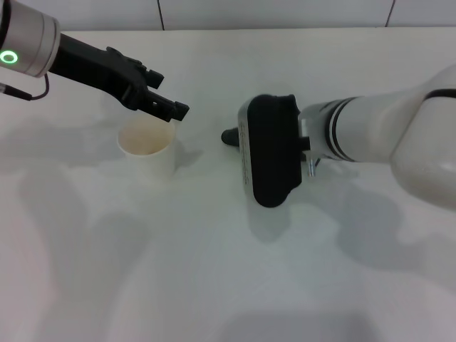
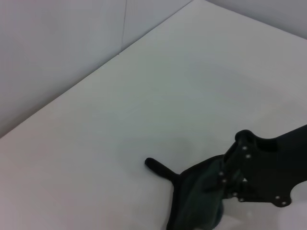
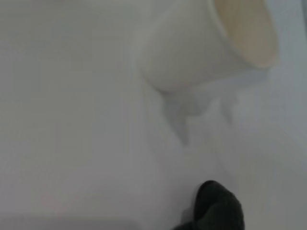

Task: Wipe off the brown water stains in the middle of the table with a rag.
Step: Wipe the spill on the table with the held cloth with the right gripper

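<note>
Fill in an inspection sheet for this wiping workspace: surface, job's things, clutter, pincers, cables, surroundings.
Surface: white table, shadows only.
Job's things: dark rag at the right pincer, near the table's middle; brown water stains: nothing seen.
Clutter: upright white cup, pale tan inside.
Pincers: left pincer above the cup's far rim; right pincer beside the cup, its hold on the rag unclear.
Cables: thin black cable at the left arm.
Surroundings: grey wall behind the table.

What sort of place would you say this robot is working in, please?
Probably a lab test bench: a bare white table, a pale wall behind it, and only a paper cup and a dark rag as props.
</note>
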`<state>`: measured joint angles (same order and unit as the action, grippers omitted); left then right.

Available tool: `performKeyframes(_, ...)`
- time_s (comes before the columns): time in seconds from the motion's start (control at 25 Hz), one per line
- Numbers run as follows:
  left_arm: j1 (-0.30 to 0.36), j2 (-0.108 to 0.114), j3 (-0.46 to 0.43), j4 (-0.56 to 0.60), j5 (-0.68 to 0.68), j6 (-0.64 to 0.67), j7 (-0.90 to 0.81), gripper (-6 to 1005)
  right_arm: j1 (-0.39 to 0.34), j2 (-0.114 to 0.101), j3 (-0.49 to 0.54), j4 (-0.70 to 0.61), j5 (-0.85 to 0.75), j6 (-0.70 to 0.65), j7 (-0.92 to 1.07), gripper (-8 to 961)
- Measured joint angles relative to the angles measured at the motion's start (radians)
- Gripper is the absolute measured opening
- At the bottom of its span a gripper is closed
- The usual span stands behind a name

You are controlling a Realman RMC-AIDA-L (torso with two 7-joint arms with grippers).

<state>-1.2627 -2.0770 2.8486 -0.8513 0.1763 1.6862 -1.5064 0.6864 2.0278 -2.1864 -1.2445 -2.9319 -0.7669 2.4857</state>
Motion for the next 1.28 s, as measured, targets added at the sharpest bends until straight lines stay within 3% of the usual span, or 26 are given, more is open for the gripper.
performKeyframes(0.32, 0.004, 0.0, 0.0, 0.0, 0.009, -0.01, 0.0, 894, -0.073, -0.004, 0.01, -0.109, -0.023, -0.112, -0.01, 81)
performKeyframes(0.6, 0.008, 0.001, 0.0, 0.0, 0.011, -0.011, 0.003, 894, -0.187, -0.01, 0.125, -0.217, -0.034, -0.225, -0.03, 87)
performKeyframes(1.0, 0.005, 0.001, 0.0, 0.0, 0.011, -0.019, 0.006, 894, -0.273, -0.01, 0.236, -0.3, -0.003, -0.333, -0.035, 96)
performKeyframes(1.28, 0.004, 0.002, 0.0, -0.001, 0.011, -0.021, 0.005, 894, -0.318, -0.016, 0.41, -0.339, 0.174, -0.349, -0.104, 103)
